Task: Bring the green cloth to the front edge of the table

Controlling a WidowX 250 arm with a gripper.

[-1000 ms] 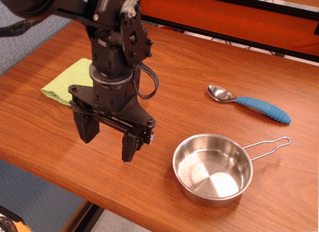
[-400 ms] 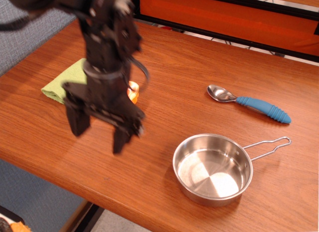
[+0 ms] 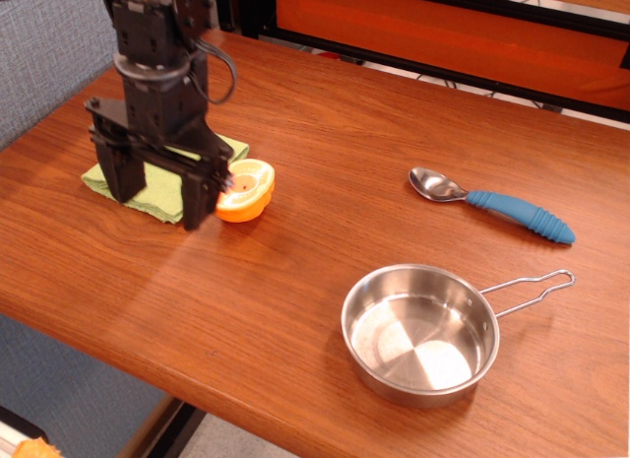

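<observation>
The green cloth [image 3: 157, 194] lies flat on the table [image 3: 325, 123] at the left, mostly hidden behind my gripper. My black gripper [image 3: 157, 194] hangs over the cloth with its two fingers [image 3: 200, 200] spread wide, open and empty. The tips stand at about the cloth's front edge; whether they touch it I cannot tell.
An orange half-fruit toy [image 3: 245, 190] sits against the cloth's right side, close to my finger on that side. A steel pan [image 3: 420, 333] with a wire handle stands near the front edge at the right. A blue-handled spoon [image 3: 492, 204] lies behind it. An orange panel [image 3: 453, 30] borders the back.
My gripper has moved left and back from the table's front middle to over the green cloth, uncovering the orange toy. It stays open. The cloth has not moved.
</observation>
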